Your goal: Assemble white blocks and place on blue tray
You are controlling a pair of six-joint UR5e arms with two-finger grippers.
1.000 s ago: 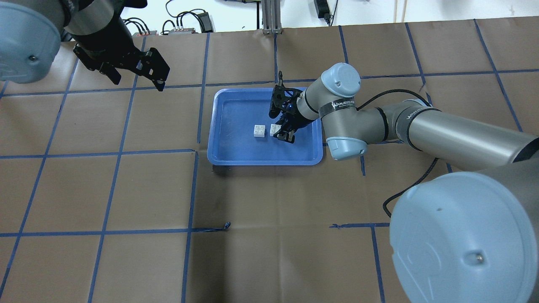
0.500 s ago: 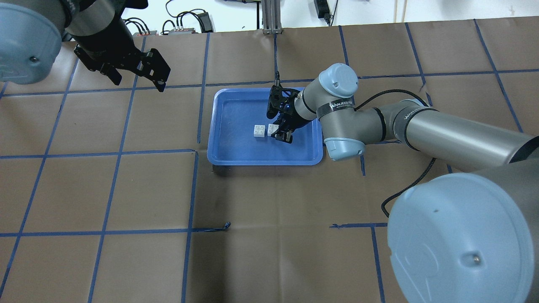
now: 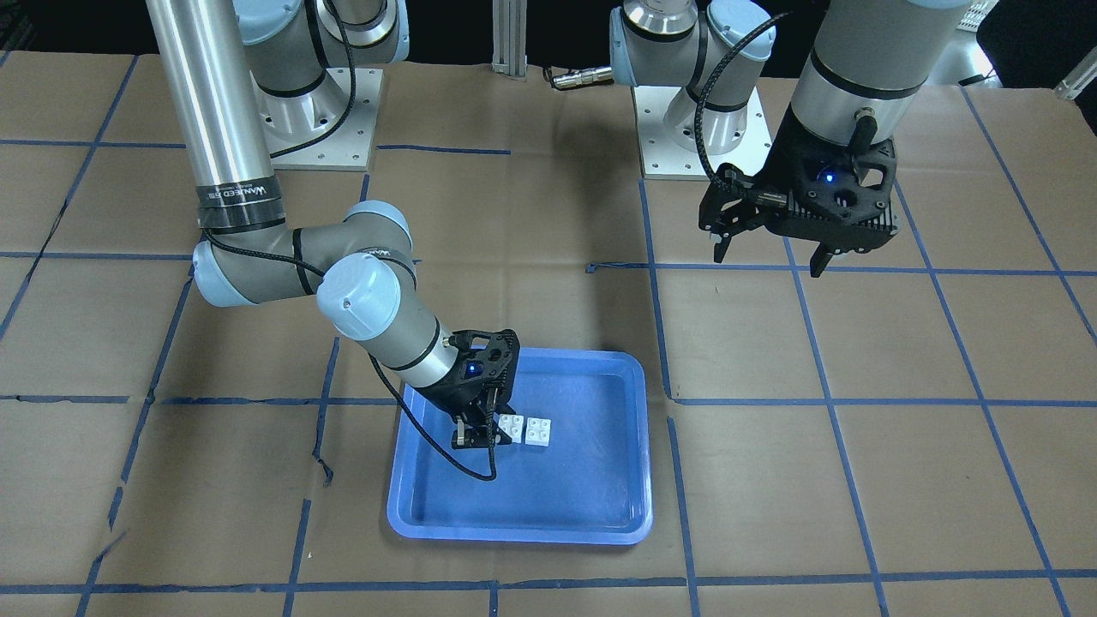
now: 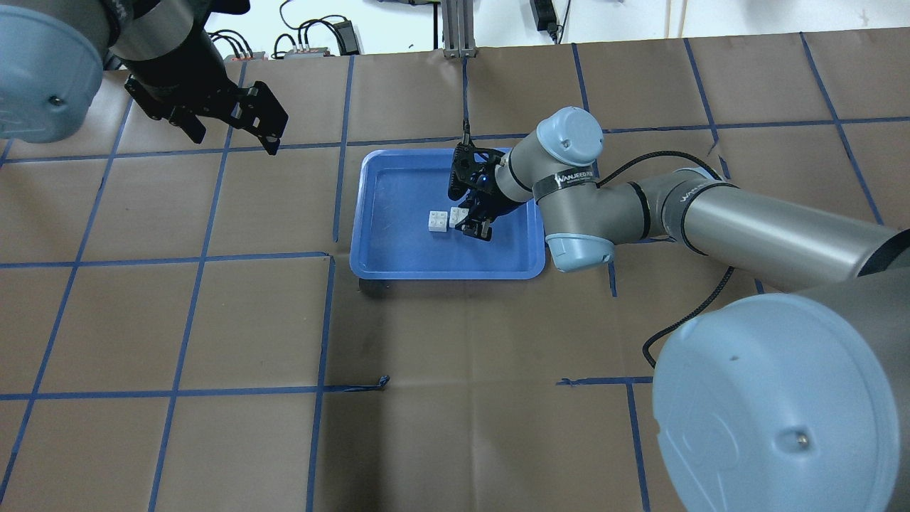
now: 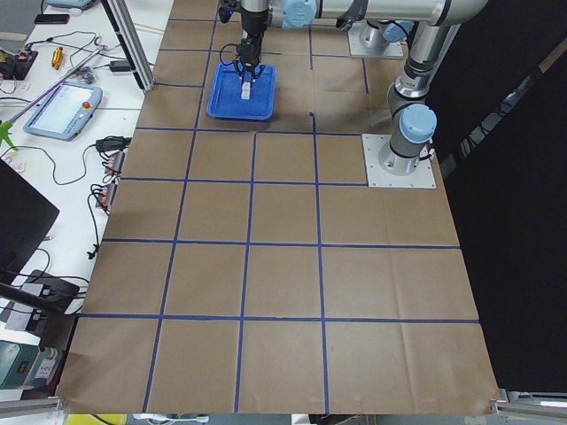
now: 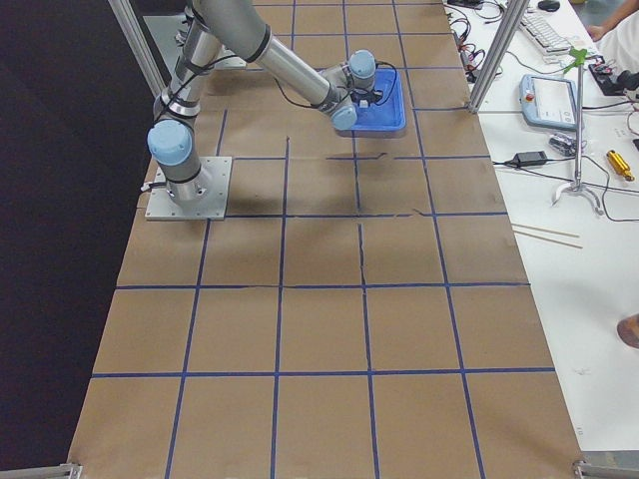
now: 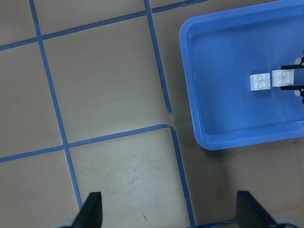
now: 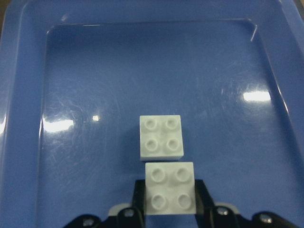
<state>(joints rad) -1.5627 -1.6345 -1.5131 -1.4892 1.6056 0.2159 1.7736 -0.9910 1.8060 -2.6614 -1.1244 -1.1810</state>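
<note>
This is a robotics lab. A large worktable is covered in brown paper (image 6: pixel 319 299) ruled into squares with blue tape lines (image 6: pixel 283 289). Two grey and pale-blue jointed robot arms (image 3: pixel 224 128) are bolted to square metal base plates (image 5: pixel 379 173). Beside the table runs a white bench (image 6: pixel 589 299) holding a grey touchscreen teach pendant (image 5: pixel 62 110), a black power adapter (image 6: pixel 529 158) and loose black cables (image 4: pixel 307 28) (ordinary test-rig clutter). Silver aluminium frame posts (image 5: pixel 133 44) stand at the table's edge.

Both sit in the tray (image 4: pixel 405 245), near its middle: the free block (image 4: pixel 439 221), and just right of it the gripped block (image 4: pixel 458 215), between the right tool's (image 8: pixel 169 205) fingers. Left tool (image 4: pixel 231 137) hangs over the tabletop (image 4: pixel 213 320), well beyond the tray's far-left corner.
</note>
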